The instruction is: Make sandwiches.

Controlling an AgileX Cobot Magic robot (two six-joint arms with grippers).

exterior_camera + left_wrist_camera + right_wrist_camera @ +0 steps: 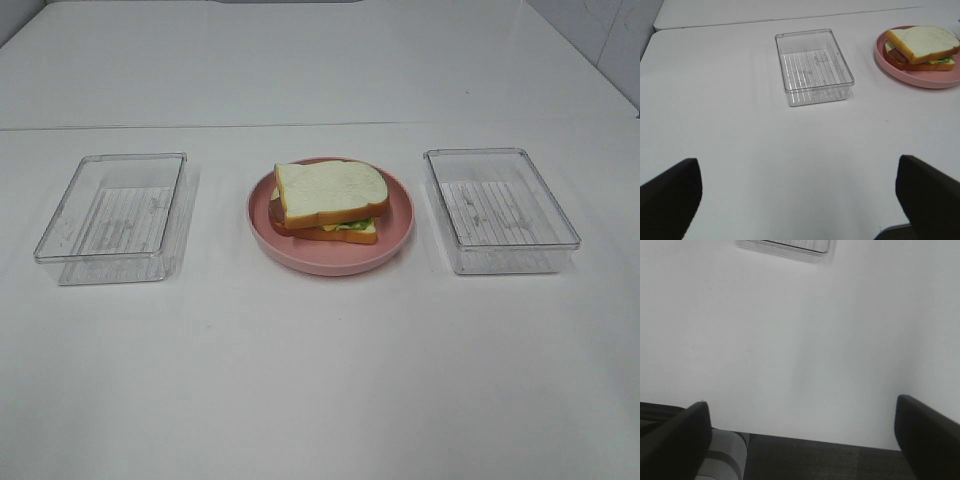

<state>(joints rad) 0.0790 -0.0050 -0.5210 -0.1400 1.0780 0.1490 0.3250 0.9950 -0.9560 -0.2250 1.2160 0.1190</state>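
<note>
Scanning left to right across the white desk (320, 380): a clear tray (112, 218) with nothing visible in it, then a round pink plate (395, 215) at centre, then a second clear tray (500, 210) on the right, also holding nothing visible.

The sandwich (328, 200) sits on the plate, stacked. White top slice with orange-brown crust, skewed a little against the bottom slice so the two edges do not line up. Green lettuce and yellow cheese peek out at the near edge; a brownish-pink filling shows at the left side in the left wrist view (922, 47). Looks assembled, or close to it.

Left tool (799, 200): fingers spread wide, nothing between them, hanging over bare desk on the near side. The left tray lies ahead of it; the plate lies ahead and off to the right. The sandwich's long axis runs roughly left to right across the desk.

Right tool (802, 440): spread wide as well, nothing held, pulled back near the desk's front edge. Only a corner of its tray (785, 247) shows there; sandwich not in that view.

Neither arm appears in the high view, so which is nearer cannot be told for certain. Any tidy-up of the top slice would mean reaching forward and inward.
</note>
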